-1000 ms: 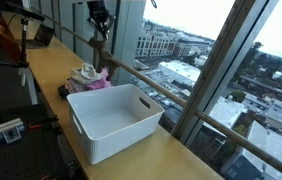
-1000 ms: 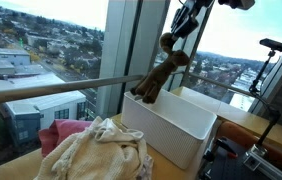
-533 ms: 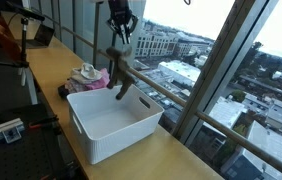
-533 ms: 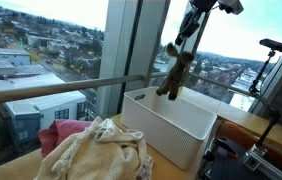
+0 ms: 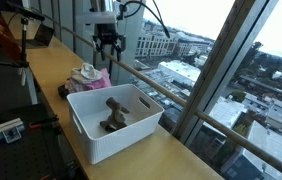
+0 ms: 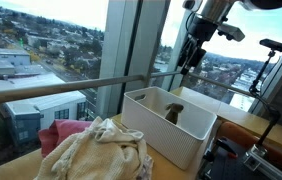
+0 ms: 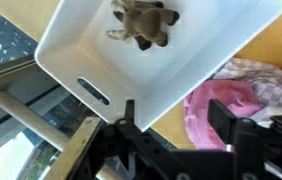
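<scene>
Beside the cloth pile (image 5: 88, 75) on the bench (image 5: 41, 75), my fingers (image 5: 101, 47) are hanging spread wide and empty above the white bin (image 5: 106, 140). The brown plush toy (image 5: 116, 113) is lying inside it. I'm judging it soft and light, best pinched at its thick middle.

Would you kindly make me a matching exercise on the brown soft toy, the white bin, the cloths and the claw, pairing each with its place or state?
Things:
1 soft toy
2 bin
3 cloths
4 claw

Places and states:
A white, standing on the counter
B open, holding nothing, up in the air
C lying inside the bin
D pink and cream, heaped beside the bin

Pairs: 1-C, 2-A, 3-D, 4-B
</scene>
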Tool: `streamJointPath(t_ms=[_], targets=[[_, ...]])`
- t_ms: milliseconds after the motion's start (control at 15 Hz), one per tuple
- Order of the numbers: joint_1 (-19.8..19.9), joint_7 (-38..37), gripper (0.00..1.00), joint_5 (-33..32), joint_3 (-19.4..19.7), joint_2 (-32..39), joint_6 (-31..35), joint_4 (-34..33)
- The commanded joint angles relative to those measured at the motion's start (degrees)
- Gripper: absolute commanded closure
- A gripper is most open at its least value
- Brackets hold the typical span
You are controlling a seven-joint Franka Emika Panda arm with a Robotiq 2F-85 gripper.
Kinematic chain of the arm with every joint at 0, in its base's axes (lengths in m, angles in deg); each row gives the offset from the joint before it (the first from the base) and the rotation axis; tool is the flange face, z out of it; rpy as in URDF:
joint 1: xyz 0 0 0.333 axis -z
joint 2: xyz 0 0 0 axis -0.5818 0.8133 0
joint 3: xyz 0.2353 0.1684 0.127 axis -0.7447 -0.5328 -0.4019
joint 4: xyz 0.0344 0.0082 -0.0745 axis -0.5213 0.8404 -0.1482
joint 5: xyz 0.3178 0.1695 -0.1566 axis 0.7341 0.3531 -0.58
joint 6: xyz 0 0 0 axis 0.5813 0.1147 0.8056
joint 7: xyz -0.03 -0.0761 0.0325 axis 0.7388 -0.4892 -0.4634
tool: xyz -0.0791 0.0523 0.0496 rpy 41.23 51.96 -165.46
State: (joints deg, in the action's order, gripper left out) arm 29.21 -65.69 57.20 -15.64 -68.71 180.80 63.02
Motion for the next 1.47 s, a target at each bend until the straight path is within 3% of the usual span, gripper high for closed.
streamJointPath(t_ms=[0, 400, 533, 933, 1400], targets=[[-3.94, -3.62, 0.00, 2.15, -3.80, 0.58, 3.05, 3.96], [-10.40, -10.52, 0.00, 1.33, -10.13, 7.32, 4.99, 2.08], [-11.85, -12.11, 0.00, -1.53, -11.05, 10.27, 4.76, -0.30], [-14.86, -12.17, 0.00, -7.95, -10.74, 19.02, 3.69, -12.29], [-15.33, -12.60, 0.00, -5.83, -9.66, 31.56, 6.47, -18.88]])
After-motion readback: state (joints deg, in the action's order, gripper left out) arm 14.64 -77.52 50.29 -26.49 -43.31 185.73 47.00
